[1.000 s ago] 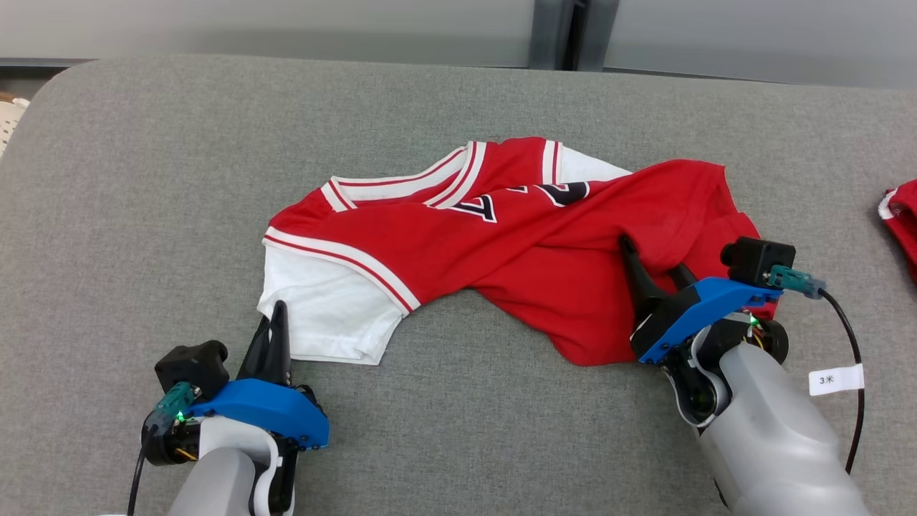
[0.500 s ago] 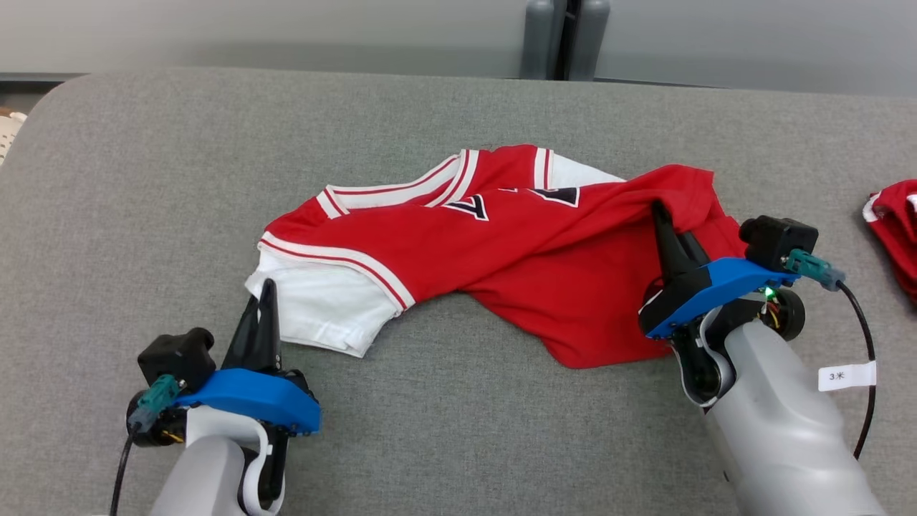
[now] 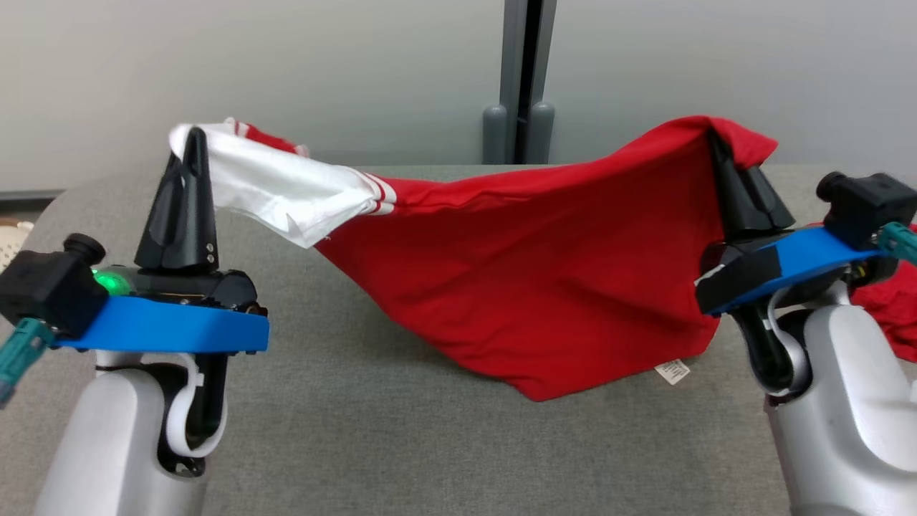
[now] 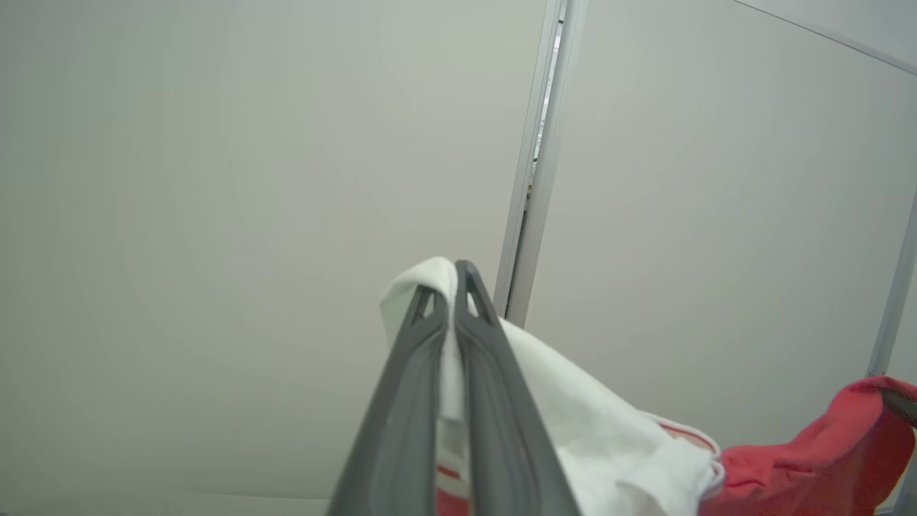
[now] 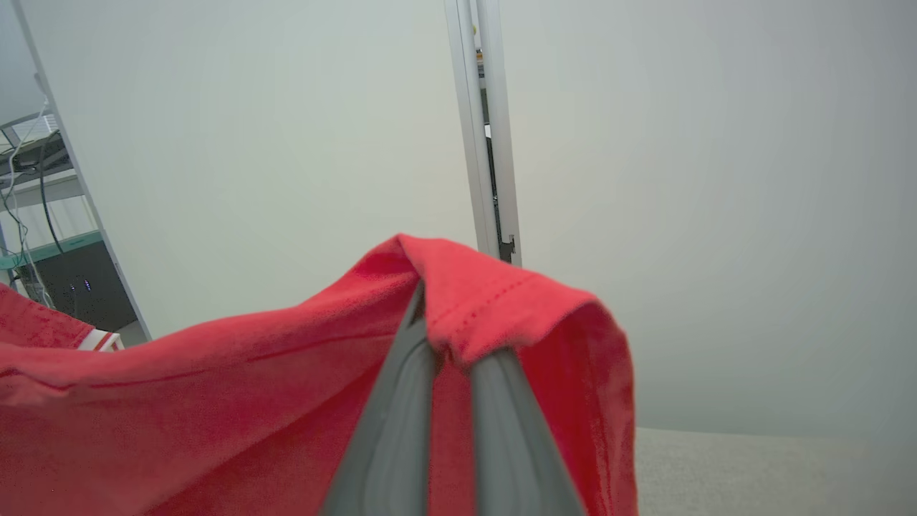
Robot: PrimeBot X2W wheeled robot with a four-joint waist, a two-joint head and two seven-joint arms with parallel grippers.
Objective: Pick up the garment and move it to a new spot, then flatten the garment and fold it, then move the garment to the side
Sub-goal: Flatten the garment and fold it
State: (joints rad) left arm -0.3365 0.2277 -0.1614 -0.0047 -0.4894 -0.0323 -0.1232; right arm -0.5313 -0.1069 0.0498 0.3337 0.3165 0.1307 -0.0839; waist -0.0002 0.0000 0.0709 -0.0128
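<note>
Red garment [image 3: 544, 287] hangs slung between the robot's two raised arms above the grey tabletop [image 3: 372, 451]. The left gripper [image 3: 189, 137], at the garment's 9 o'clock, is clenched on the white sleeve [image 3: 279, 188]. The right gripper [image 3: 718, 135], at its 3 o'clock, is clamped on a fold of red hem.

Both holds look thin. Each pinches only a little cloth right at the fingertips, so a sharp tug as the arms spread or travel could well pull the fabric free, most likely on the bunched sleeve side. The belly of the cloth sags toward 6 o'clock, and it cannot be told whether its lowest point touches the tabletop. Carried this low, it could drag and bunch. A second red cloth [image 3: 888, 315] lies close to the right arm at 3 o'clock and might be swept up in a sideways move.

The garment is a soft red jersey with a white sleeve and red-and-white striped trim. It hangs lopsided and twisted rather than spread, with a small white label [image 3: 672, 370] dangling near its lower right edge.
</note>
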